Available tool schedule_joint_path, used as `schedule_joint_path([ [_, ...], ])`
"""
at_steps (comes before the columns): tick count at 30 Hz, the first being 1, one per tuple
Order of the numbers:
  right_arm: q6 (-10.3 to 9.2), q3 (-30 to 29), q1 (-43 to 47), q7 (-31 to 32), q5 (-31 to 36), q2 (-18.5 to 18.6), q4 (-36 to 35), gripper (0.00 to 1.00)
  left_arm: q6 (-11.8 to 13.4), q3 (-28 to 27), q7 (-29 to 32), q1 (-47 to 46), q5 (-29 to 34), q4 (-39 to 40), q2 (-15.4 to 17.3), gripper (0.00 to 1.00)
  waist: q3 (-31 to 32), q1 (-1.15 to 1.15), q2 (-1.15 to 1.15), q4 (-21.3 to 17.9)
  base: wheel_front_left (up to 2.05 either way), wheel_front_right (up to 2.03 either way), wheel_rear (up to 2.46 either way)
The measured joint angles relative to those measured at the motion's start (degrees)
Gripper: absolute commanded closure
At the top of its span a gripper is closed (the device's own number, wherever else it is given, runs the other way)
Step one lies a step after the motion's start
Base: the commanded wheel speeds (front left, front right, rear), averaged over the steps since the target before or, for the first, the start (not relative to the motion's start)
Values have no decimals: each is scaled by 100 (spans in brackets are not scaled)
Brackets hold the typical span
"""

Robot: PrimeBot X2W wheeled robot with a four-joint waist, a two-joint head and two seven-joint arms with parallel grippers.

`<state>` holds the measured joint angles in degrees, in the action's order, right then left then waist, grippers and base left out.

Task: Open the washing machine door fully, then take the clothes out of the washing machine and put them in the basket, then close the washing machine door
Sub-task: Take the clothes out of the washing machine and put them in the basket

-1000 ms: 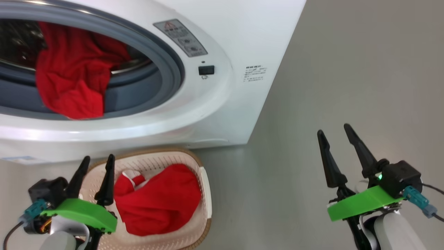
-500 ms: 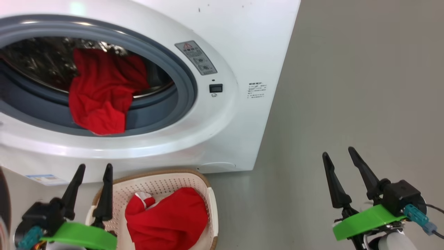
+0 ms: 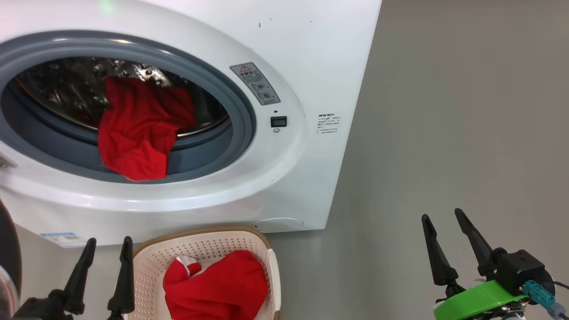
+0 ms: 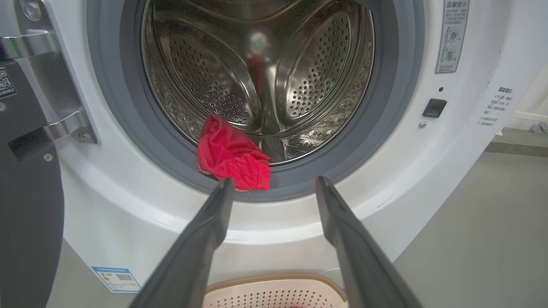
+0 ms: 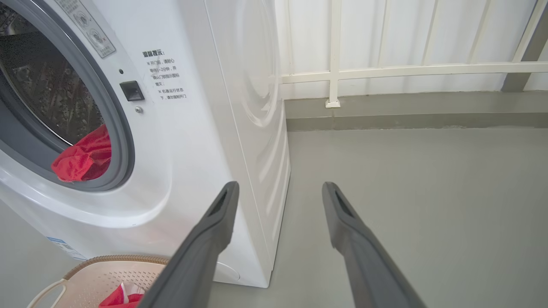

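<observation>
The left gripper (image 3: 109, 243), its two long dark fingers standing apart and holding nothing, is hovering at the lower left of the head view, just beside the small cream-white perforated plastic basket (image 3: 153, 266) with the brown woven-look rim. In its own wrist view the fingers are pointing at the bright red thin garment (image 4: 233, 158), which is hanging over the grey rubber seal (image 4: 385, 128) at the bottom centre of the round opening, partly inside the steel perforated drum (image 4: 205, 77). The right gripper (image 3: 442, 215) is also standing open and empty at the lower right, well apart from the big white boxy washing machine (image 3: 320, 44). The large round black-rimmed door (image 4: 30, 214) is showing at the left edge, swung wide. A second red garment (image 3: 218, 284) with white trim is lying in the basket.

I am judging that the step in hand is taking out the hanging garment. To do it well, the left arm should be reaching forward, putting one finger on each side of the hanging fold, closing on a thick bunch and not on the thin edge, then pulling slowly so the cloth is not catching on the seal.
</observation>
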<state>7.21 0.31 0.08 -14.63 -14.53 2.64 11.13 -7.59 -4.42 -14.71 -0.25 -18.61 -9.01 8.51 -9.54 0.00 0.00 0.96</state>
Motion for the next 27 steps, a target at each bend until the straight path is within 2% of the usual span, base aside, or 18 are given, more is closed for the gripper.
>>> schedule_joint_path([
  [15, 0, -9, -57, 0, -2, 0, -45, 0, 0, 100, 0, -133, 0, 29, -30, 0, -247, 0, 0, 16, 0, 0, 0],
  [20, 0, 27, -186, 0, -11, -1, -83, 0, 0, 166, 0, -719, 148, -336, 31, 0, -446, 0, 0, 15, 0, 0, 0],
  [27, 0, 204, -591, 0, -38, 3, -157, 0, 0, 482, -1, -2134, 322, -1334, 337, 0, -955, 0, 0, -56, 0, 0, 0],
])
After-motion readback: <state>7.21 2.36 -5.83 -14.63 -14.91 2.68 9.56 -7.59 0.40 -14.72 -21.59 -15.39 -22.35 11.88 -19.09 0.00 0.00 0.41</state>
